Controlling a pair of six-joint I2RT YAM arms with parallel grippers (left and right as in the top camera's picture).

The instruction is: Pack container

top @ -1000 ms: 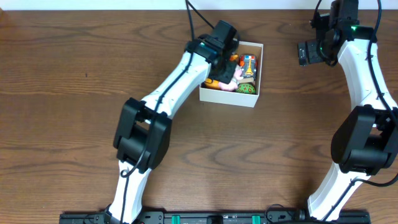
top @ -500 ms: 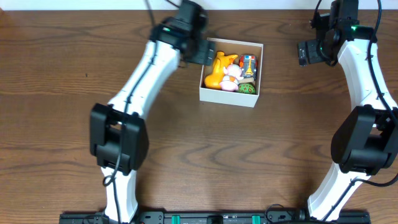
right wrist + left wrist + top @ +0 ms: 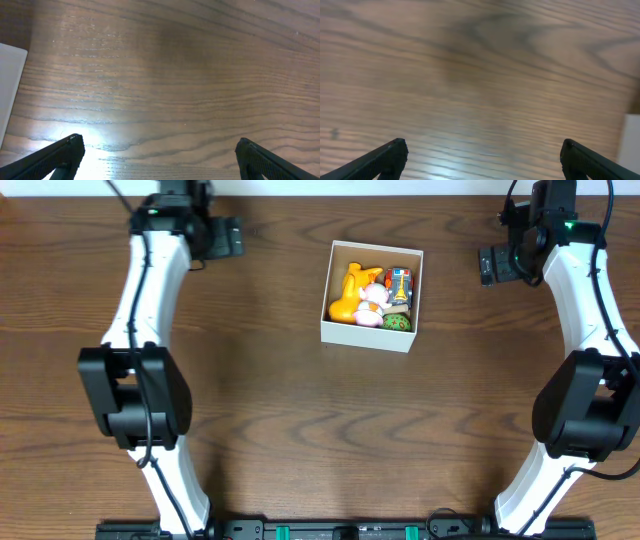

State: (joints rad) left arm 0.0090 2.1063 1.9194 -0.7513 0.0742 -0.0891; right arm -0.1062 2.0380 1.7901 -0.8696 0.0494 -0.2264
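The container (image 3: 365, 337), a square white box with a tan inside, stands on the table at the back centre. It holds a yellow toy (image 3: 350, 290), a pink toy (image 3: 372, 301), a green ball (image 3: 397, 322) and a red and blue piece (image 3: 399, 282). My left gripper (image 3: 233, 237) hovers well to its left, open and empty (image 3: 482, 156). A white edge of the container (image 3: 631, 145) shows at the right of the left wrist view. My right gripper (image 3: 488, 265) hangs open and empty (image 3: 159, 150) to the container's right. The box's edge (image 3: 10, 85) appears at the left of the right wrist view.
Brown wooden table (image 3: 300, 430) all around. Both arms rise from the rail at the front edge (image 3: 350, 530), the left arm along the left side and the right arm along the right side.
My left gripper has opened, pulled out of the container and swung far to the left. The yellow toy now lies uncovered in the box. The right arm has stayed still.
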